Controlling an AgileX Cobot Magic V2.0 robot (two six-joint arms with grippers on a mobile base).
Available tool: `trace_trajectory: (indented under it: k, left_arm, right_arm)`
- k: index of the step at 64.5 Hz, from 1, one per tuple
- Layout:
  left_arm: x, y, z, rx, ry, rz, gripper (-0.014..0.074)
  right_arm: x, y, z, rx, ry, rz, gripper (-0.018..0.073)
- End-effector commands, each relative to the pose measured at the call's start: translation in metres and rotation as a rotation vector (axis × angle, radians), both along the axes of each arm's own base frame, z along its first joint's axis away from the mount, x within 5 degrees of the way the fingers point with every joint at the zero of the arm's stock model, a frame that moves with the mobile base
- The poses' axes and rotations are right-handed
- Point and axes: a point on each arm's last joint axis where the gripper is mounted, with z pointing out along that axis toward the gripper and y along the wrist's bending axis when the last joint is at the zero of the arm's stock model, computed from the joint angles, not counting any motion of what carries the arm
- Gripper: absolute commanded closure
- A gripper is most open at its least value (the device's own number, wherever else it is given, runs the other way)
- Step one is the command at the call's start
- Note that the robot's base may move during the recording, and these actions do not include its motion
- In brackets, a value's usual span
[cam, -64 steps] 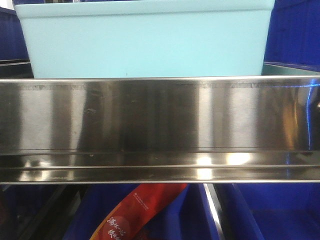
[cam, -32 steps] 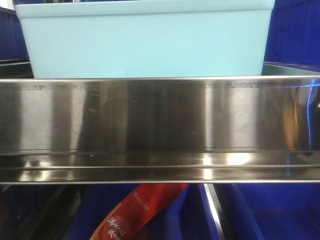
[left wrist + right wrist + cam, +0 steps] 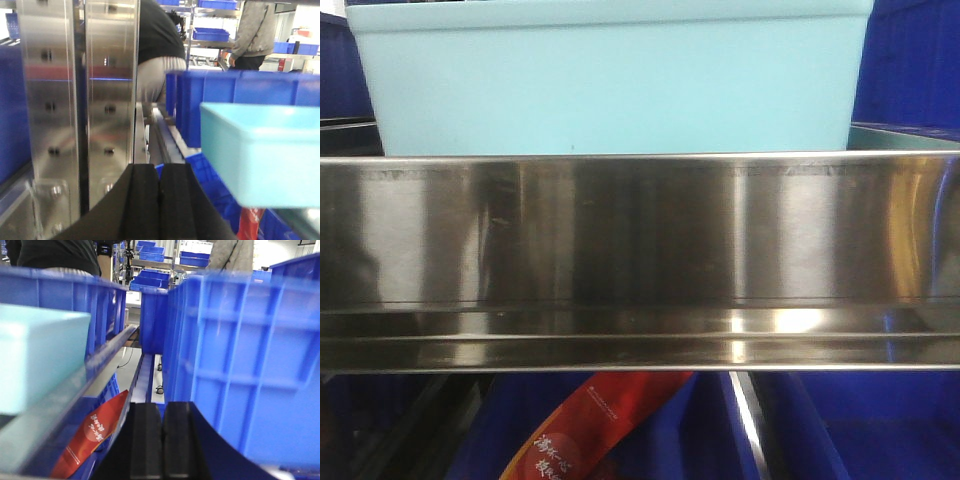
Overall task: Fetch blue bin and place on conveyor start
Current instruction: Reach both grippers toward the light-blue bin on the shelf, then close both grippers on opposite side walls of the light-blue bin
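Fetching stood unstarted: left gripper (image 3: 160, 175) and right gripper (image 3: 162, 412) were pinched closed, empty, the blue bin (image 3: 610, 90) between them. Both likely needed to press inward on its ends.

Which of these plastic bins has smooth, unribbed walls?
The pale turquoise bin above the steel rail; the crates around it are dark blue and ribbed.

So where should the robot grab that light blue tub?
The blue bin is wide with smooth walls, and the steel rail blocks its lower front. So probably take the flared rim at its short ends, left gripper and right gripper coming from either side.
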Motion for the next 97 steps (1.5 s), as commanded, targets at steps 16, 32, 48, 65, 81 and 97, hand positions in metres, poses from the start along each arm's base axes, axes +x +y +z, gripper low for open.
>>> trace_trajectory:
  k: [16, 32, 48, 65, 81, 97]
  left_arm:
    - [0.006, 0.002, 0.047, 0.05, 0.178, 0.018, 0.0707]
    - [0.042, 0.001, 0.087, 0.072, 0.304, 0.027, 0.0707]
    - [0.064, 0.0, 0.093, 0.076, 0.357, 0.026, 0.0707]
    - [0.08, -0.007, 0.105, 0.038, 0.42, -0.042, 0.0707]
    - [0.126, -0.037, 0.127, 0.151, 0.484, -0.262, 0.0707]
    - [0.181, -0.082, 0.144, 0.11, 0.541, -0.376, 0.0707]
  right_arm:
    - [0.003, 0.001, 0.065, 0.006, 0.069, 0.009, 0.0725]
    - [0.038, 0.0, 0.113, 0.024, 0.318, 0.03, 0.0725]
    - [0.066, -0.002, 0.143, 0.04, 0.307, 0.038, 0.0725]
    - [0.085, 0.002, 0.145, 0.102, 0.391, 0.093, 0.0725]
    - [0.125, 0.033, 0.154, 0.098, 0.478, 0.344, 0.0725]
    - [0.173, 0.055, 0.156, 0.152, 0.567, 0.401, 0.07]
